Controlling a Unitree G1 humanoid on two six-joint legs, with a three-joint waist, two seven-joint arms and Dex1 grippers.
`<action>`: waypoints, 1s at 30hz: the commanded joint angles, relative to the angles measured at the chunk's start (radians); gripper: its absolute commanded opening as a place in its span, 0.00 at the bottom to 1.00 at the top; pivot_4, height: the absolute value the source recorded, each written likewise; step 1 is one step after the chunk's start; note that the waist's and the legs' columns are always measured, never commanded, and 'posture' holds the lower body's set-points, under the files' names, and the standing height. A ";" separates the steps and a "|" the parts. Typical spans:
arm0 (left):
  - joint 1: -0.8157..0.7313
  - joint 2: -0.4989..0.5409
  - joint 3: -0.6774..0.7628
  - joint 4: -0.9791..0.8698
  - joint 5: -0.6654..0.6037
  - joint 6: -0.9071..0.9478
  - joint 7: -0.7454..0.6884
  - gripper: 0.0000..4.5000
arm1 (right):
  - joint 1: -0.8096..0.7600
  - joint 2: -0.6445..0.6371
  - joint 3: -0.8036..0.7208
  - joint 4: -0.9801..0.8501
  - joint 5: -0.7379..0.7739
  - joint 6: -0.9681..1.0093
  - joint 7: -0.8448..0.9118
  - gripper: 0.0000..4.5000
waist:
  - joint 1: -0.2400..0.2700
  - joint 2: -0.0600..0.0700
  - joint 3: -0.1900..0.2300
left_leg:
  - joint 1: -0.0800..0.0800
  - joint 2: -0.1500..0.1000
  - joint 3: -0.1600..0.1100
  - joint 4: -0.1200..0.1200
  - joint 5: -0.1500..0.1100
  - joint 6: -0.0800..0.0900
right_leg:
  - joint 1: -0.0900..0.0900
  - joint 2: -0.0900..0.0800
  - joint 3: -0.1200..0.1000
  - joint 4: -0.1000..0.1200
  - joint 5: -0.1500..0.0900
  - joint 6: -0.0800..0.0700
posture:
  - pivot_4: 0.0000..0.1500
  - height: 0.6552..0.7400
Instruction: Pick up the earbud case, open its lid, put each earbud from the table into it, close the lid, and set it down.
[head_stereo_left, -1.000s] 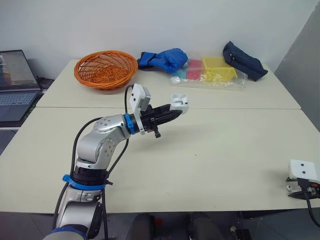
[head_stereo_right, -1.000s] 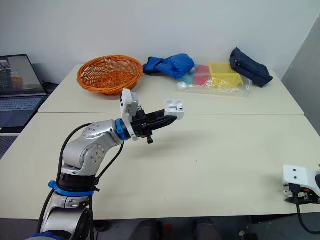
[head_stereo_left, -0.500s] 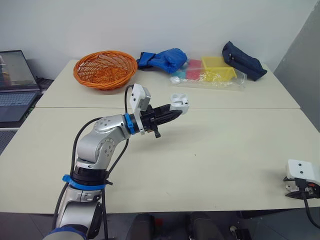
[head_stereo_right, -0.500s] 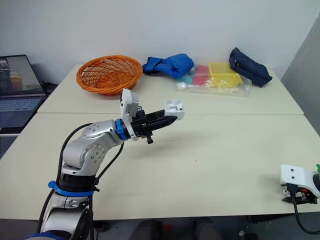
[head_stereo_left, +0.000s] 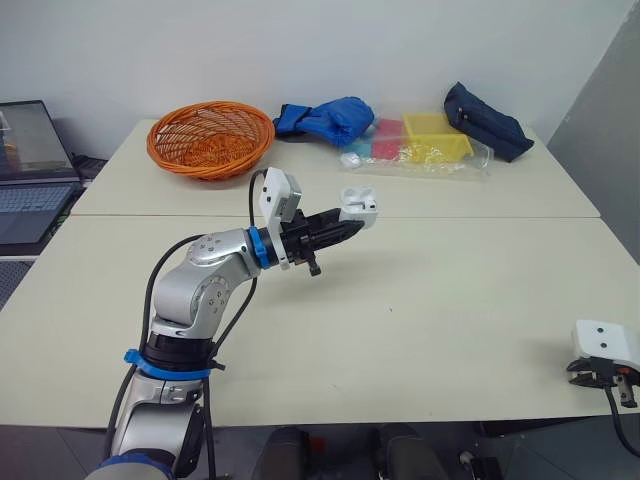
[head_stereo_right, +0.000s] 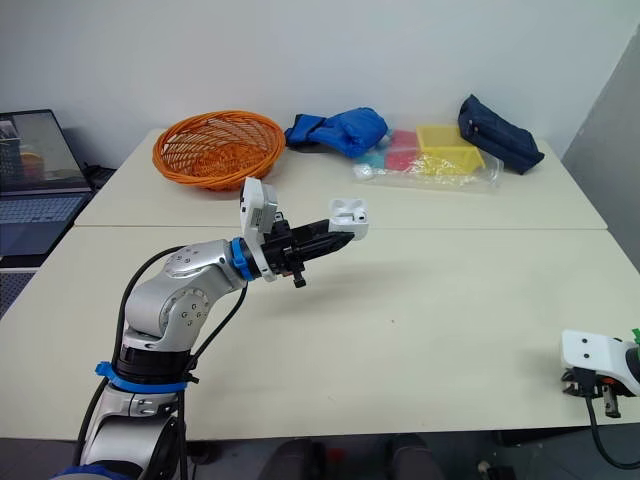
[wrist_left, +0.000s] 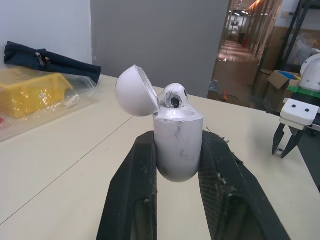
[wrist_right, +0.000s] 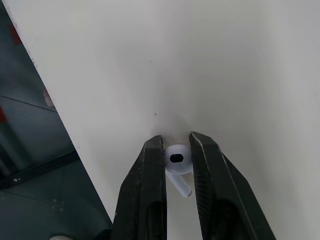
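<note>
Left gripper (head_stereo_left: 347, 229): my two black fingers (wrist_left: 134, 190) are pressed against opposite sides of the earbud case (wrist_left: 177, 150), pinching its lower body. The case is held upright in the air, clear of the table (head_stereo_left: 450, 300). Its lid (wrist_left: 136, 91) is swung open and tips back from the hinge. One seated earbud (wrist_left: 174, 96) sits in the case, its rounded head showing above the rim.

Right gripper (wrist_right: 176, 146): my fingertips point down at the table, just beside its near edge. They are drawn in on the head of the loose earbud (wrist_right: 177, 159), one finger on each side. The loose earbud lies on the table surface, with its stem angled back between my fingers. I cannot tell whether it is lifted off the surface at all. This gripper is well apart from my left gripper, across a wide stretch of table.

Beyond the tips of my left gripper, on the far table:
- a clear plastic bag (head_stereo_left: 470, 165) lying flat, with a yellow tray (head_stereo_left: 436, 137) inside it;
- a dark blue pouch (head_stereo_left: 487, 121) just past the yellow tray;
- a blue bundle (head_stereo_left: 325, 118) of cloth;
- an orange basket (head_stereo_left: 211, 137), off to the outer side of my left gripper.

Farther out on that side, off the table, stands an open laptop (head_stereo_left: 30, 170).
</note>
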 joint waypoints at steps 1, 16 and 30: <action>-0.013 0.007 0.000 -0.039 -0.011 -0.013 -0.009 0.16 | -0.032 0.015 -0.028 -0.085 0.068 0.045 0.020 0.08 | 0.000 0.000 0.000 | 0.000 0.000 0.000 0.000 0.000 0.000 | 0.000 0.000 0.000 0.000 0.000 0.000 | 1.00 1.00; -0.078 -0.164 -0.010 0.105 0.098 -0.228 0.123 0.16 | -0.864 0.707 -0.312 -0.574 0.744 1.086 -0.815 0.08 | 0.008 -0.002 0.001 | -0.002 0.001 -0.004 0.000 0.000 -0.001 | -0.001 0.000 -0.002 0.002 0.006 -0.001 | 1.00 1.00; -0.148 -0.240 -0.023 0.192 0.152 -0.339 0.158 0.16 | -0.882 1.122 -0.190 -0.708 0.721 0.951 -1.226 0.08 | 0.017 -0.001 0.000 | -0.017 0.000 -0.002 0.000 0.000 0.000 | -0.017 0.000 -0.002 0.003 0.007 0.000 | 1.00 1.00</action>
